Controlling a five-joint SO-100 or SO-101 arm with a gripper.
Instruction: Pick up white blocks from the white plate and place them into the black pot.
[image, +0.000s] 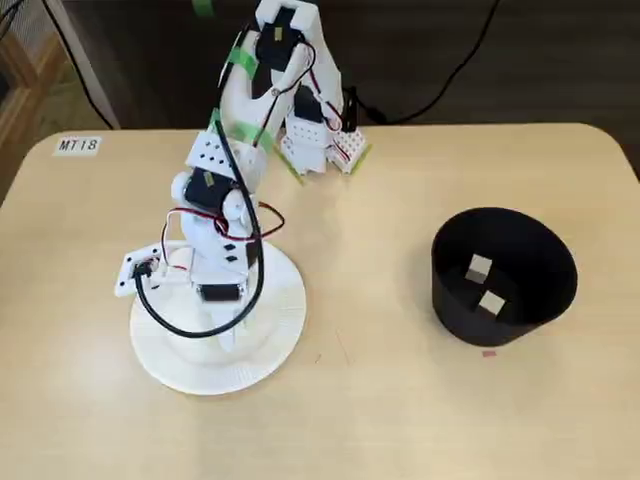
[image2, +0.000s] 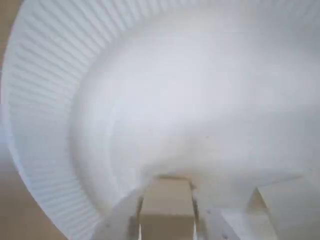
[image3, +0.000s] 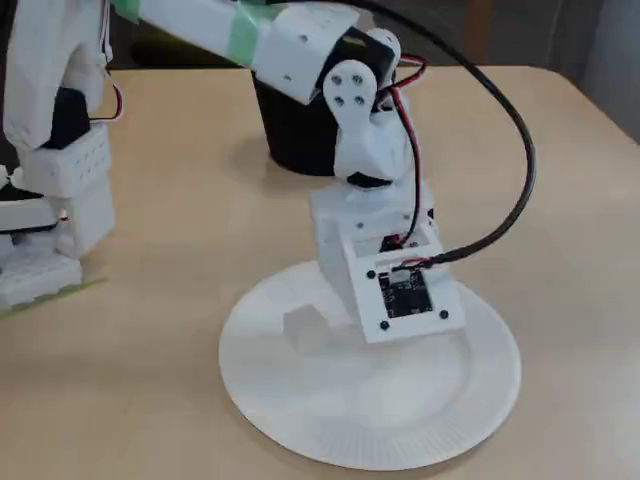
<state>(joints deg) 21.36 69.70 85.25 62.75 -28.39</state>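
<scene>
The white plate (image: 200, 380) lies at the left of the table in a fixed view; it also shows in the other fixed view (image3: 380, 445) and fills the wrist view (image2: 45, 125). My gripper (image: 228, 335) is down on the plate. In the wrist view the gripper (image2: 167, 212) has its fingers tight against both sides of a cream white block (image2: 167, 205) that rests on the plate. A second pale block (image2: 285, 200) lies just right of it. One block (image3: 305, 325) shows beside the gripper. The black pot (image: 465, 315) stands to the right and holds two white blocks (image: 480, 268).
The arm's base (image: 315, 140) is clamped at the table's back edge, with black cables behind it. A label reading MT18 (image: 78, 145) sits at the back left corner. In the other fixed view the pot (image3: 290, 140) stands behind the arm.
</scene>
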